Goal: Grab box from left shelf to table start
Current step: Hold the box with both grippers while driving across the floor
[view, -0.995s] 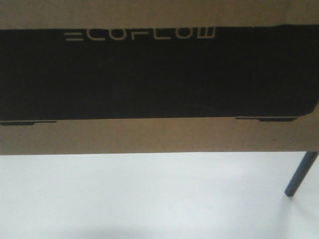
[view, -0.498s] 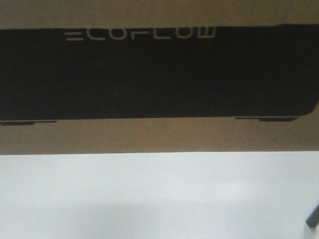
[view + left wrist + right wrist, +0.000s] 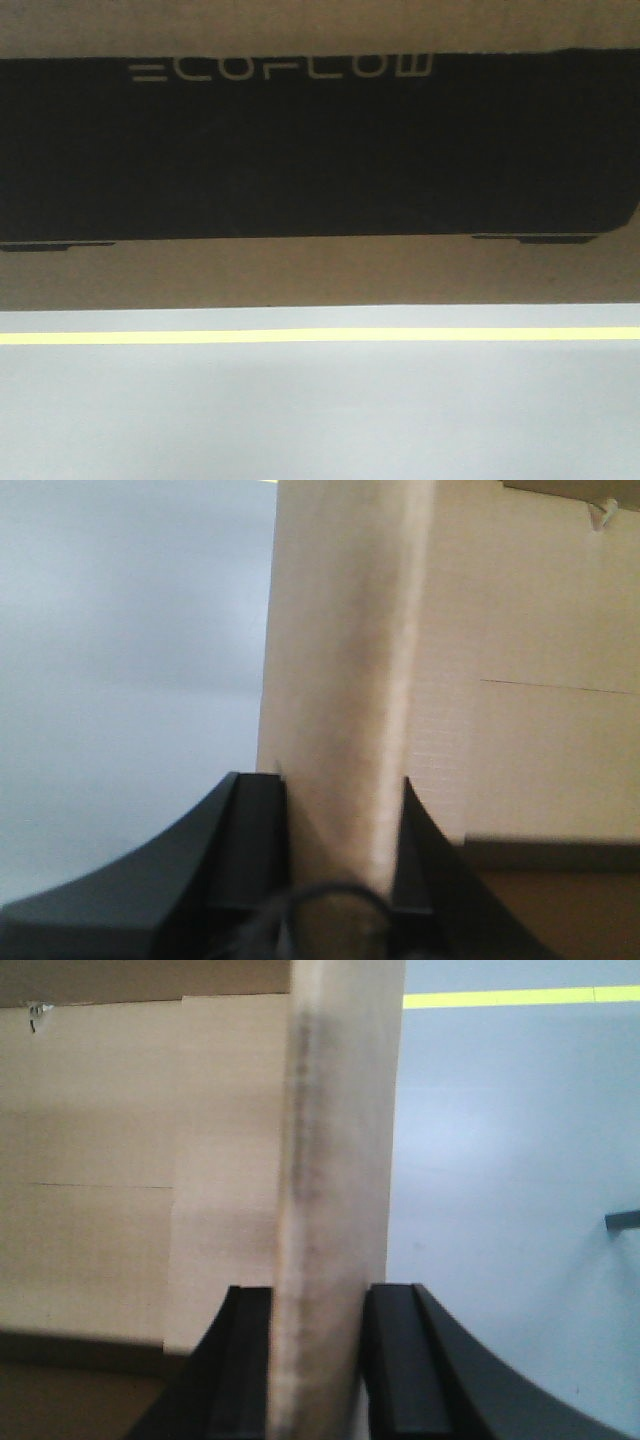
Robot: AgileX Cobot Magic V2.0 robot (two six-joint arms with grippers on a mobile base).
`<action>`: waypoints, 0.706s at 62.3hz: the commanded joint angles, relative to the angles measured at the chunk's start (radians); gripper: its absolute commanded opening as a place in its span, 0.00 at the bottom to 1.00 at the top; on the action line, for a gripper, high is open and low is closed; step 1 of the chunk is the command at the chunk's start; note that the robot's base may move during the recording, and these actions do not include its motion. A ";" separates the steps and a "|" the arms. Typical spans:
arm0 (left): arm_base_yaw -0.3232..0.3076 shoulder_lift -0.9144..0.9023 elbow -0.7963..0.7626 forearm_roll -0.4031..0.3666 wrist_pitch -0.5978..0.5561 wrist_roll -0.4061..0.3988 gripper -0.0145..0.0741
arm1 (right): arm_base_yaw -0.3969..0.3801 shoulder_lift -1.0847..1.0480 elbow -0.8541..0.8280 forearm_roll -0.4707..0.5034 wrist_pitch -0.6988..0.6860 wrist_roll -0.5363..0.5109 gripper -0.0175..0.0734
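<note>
One large brown box (image 3: 300, 275) fills the upper half of the front view, its black panel (image 3: 320, 150) lettered ECOFLOW, wider than the picture. Each end of it is gripped: the left pincer (image 3: 335, 785) is closed on an upright cardboard flap (image 3: 340, 630), and the right pincer (image 3: 318, 1295) pinches a like flap (image 3: 340, 1110) on the other side. Neither the shelf nor the tabletop is in view. Below and beyond the box lies grey floor (image 3: 320, 420) crossed by a yellow line (image 3: 320, 337). So the pick from the shelf looks done and the box seems to be in transit. Reaching the tabletop, lowering the box and letting go appear to be left. What the box holds cannot be told, since no view looks inside.
</note>
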 commanded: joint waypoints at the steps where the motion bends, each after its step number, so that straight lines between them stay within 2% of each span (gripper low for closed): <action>1: 0.001 -0.017 -0.039 -0.012 -0.108 -0.024 0.14 | -0.005 -0.005 -0.026 -0.057 -0.105 -0.008 0.25; 44: 0.001 -0.017 -0.039 -0.012 -0.108 -0.024 0.14 | -0.005 -0.005 -0.026 -0.057 -0.105 -0.008 0.25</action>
